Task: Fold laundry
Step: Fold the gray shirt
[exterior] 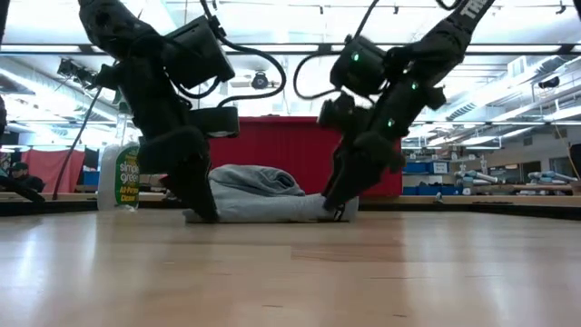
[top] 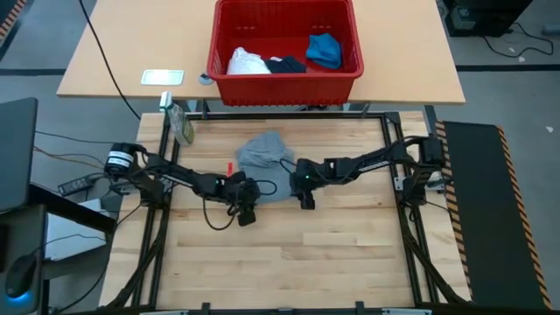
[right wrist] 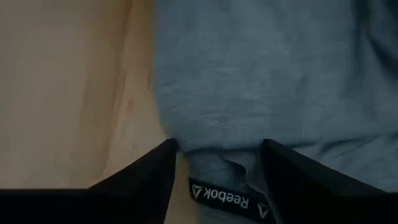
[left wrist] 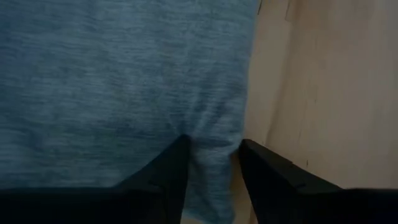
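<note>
The grey T-shirt (top: 265, 157) lies bunched on the middle of the wooden table (top: 289, 254). My left gripper (top: 247, 213) is at its near left edge, closing on a strip of the cloth (left wrist: 211, 155). My right gripper (top: 306, 199) is at the shirt's near right side and stands open. Its fingers (right wrist: 158, 171) flank the neck part with a black label (right wrist: 227, 199). A white cloth (top: 247, 61), a navy garment (top: 286, 64) and a bright blue garment (top: 325, 48) lie in the red basket (top: 284, 87). My left gripper is closing on a narrow strip at the T-shirt's edge (left wrist: 214, 140) between its two fingers, and the cloth puckers where they meet it. The fingers slant down at it from the near left. One layer or several, I cannot tell. The shirt lies on the table (exterior: 263, 195).
The red basket stands on a second table beyond the far edge. A spray bottle (top: 179, 122) stands at the work table's far left corner. The black frame (top: 385, 118) runs along the table's edges. Bare wood lies nearer than the shirt.
</note>
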